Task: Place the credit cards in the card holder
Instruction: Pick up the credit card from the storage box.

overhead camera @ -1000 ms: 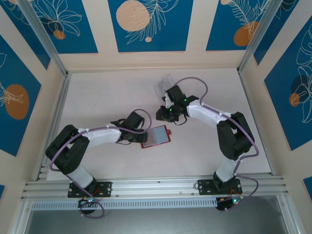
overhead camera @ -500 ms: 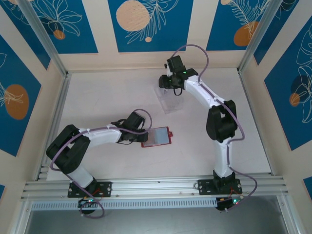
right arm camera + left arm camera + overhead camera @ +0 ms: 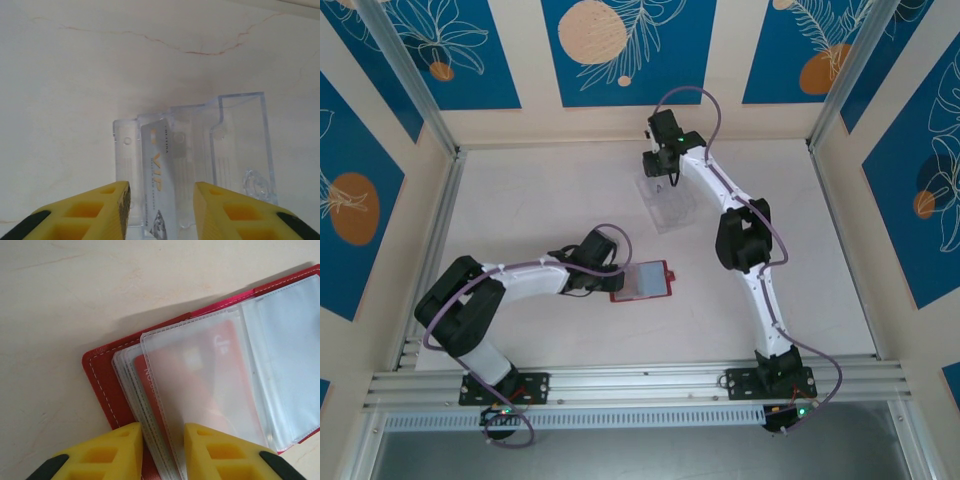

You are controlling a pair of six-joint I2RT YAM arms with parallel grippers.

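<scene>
At the far side of the bench (image 3: 520, 200), a pale card (image 3: 160, 175) stands in the clear tray (image 3: 240, 145), with the right hand (image 3: 162, 192) open around it, fingers apart. It looks thin, light, stiff and slippery (best pinched near its top edge). Nearer the arms, the left hand (image 3: 163, 435) is part open over the pockets of the open card holder (image 3: 102, 380), which already holds a red card (image 3: 200, 375).

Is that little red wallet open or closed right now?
Open. The card holder lies spread on the table, its clear sleeves fanned out, a red card showing inside one.
</scene>
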